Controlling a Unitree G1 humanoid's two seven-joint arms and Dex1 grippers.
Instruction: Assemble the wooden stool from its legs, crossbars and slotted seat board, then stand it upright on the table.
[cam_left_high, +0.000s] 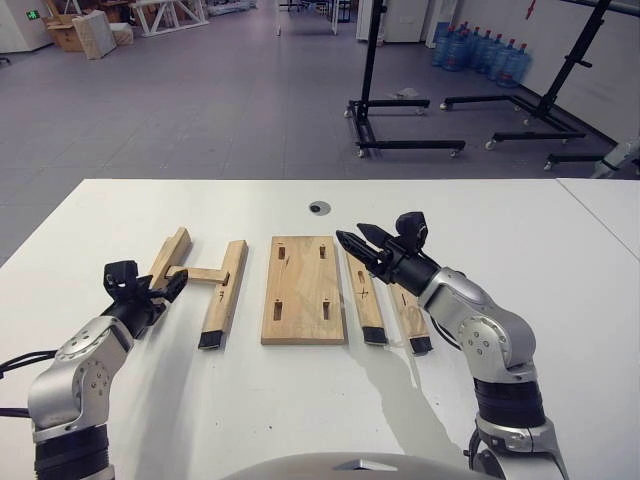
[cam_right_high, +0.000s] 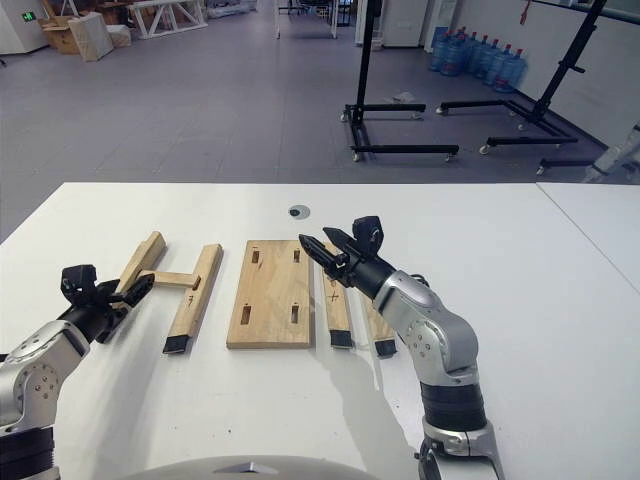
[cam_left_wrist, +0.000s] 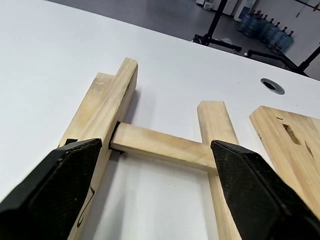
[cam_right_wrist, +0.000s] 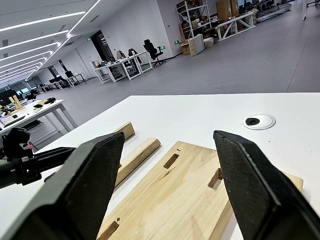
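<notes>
I have the parts laid flat across the white counter (cam_left_high: 500, 215). The pale rectangular wooden seat board with four slots (cam_left_high: 303, 290) lies in the middle. To its left is an H-shaped frame, two pale wooden legs (cam_left_high: 226, 290) already joined by a short wooden crossbar (cam_left_high: 203, 273). To its right are two loose wooden legs with black end caps (cam_left_high: 366, 296), side by side.

My left hand (cam_left_high: 165, 293) is spread wide and low at the outer leg of the frame, near where the crossbar enters it. I can't tell if it touches the wood. My right hand (cam_left_high: 352, 234) is also spread and holds nothing, hovering over the far ends of the loose legs, just beside the board's edge.

I expect all of it to be light, stiff and dry enough not to slip. The frame's joint looks like a plain push fit, so I'd grip a leg close to the crossbar rather than at its far end, which could rack it. The board lies flush, so I'd take it by a long edge.
</notes>
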